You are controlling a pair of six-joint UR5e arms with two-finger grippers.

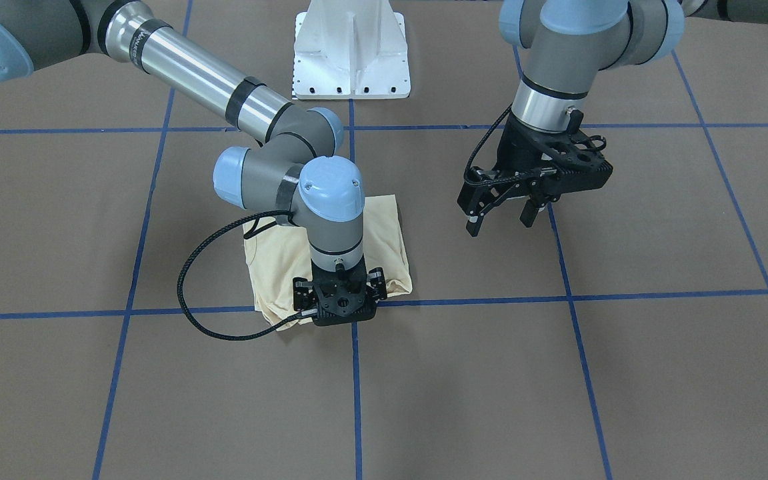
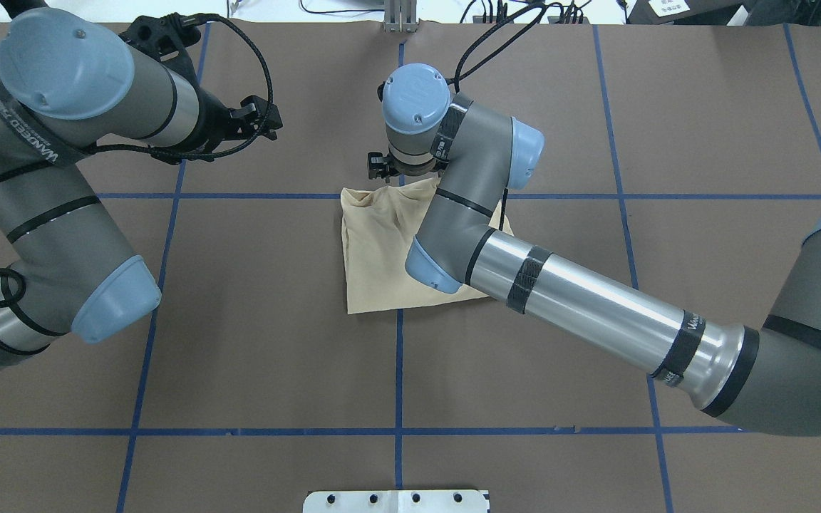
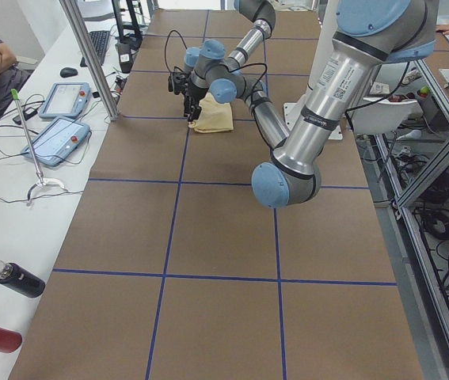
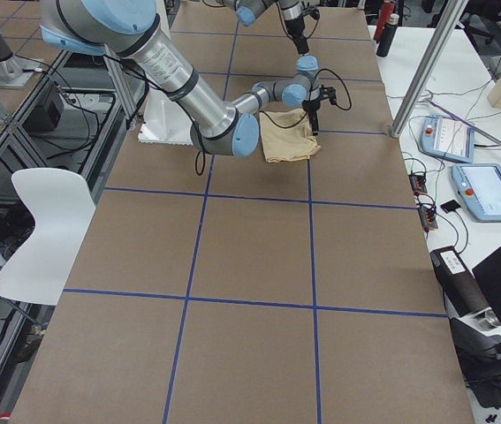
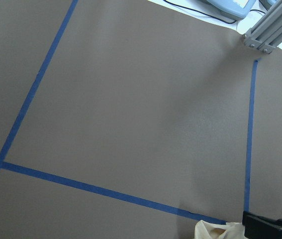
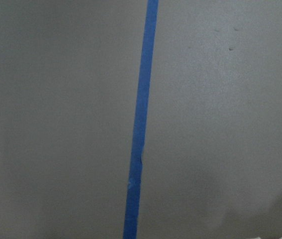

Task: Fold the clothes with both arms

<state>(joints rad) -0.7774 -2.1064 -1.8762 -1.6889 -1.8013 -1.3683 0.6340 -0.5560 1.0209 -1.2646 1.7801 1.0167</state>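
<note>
The cream-yellow shirt (image 1: 271, 267) lies folded into a small square at the table's middle, and shows in the overhead view (image 2: 375, 249) too. Its print is hidden. My right gripper (image 1: 339, 310) points straight down at the shirt's edge farthest from the robot base, low on the table. Its side links stand spread, so it reads as open; the fingertips are hidden behind its body. The wrist covers most of it from overhead (image 2: 382, 167). My left gripper (image 1: 501, 223) is open and empty, raised above bare table well to the side of the shirt.
The white pedestal base (image 1: 351, 53) stands at the robot's side of the table. Blue tape lines (image 2: 398, 370) grid the brown table. Tablets (image 3: 58, 134), a metal post (image 3: 89, 55) and bottles (image 3: 14, 279) sit along the operators' side.
</note>
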